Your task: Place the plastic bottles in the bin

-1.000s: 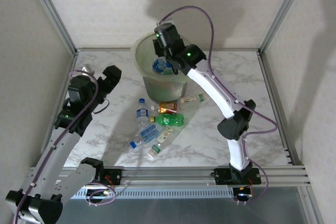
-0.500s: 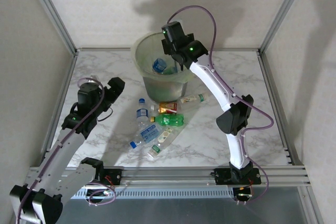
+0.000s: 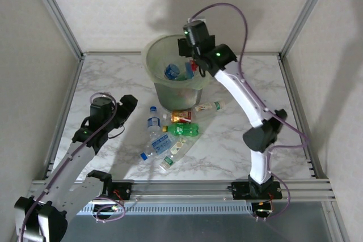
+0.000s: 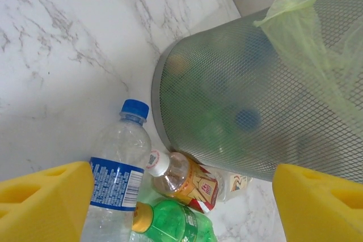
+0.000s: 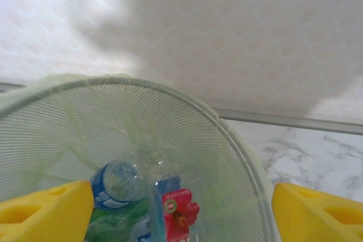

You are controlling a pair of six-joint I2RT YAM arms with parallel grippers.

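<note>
The plastic bottles point(image 3: 173, 131) lie heaped on the counter point(image 3: 221, 151) just ahead of the left hand point(image 3: 127, 103), which is spread and empty. The blue-labelled bottle point(image 4: 116, 174) points its cap at the bin point(image 3: 148, 55) (label print unreadable). The right hand point(image 3: 191, 65), also spread and empty, hangs over bottles inside the bin.

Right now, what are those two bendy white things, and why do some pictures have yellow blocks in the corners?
They are two robot arms, seen from above in one picture. Each has a pinching hand with a tiny camera; the yellow blocks are its fingertips. The left gripper hangs open near the bottles lying on the marble table. The right gripper is open above the bin, which already has some inside. Neither holds anything.
</note>
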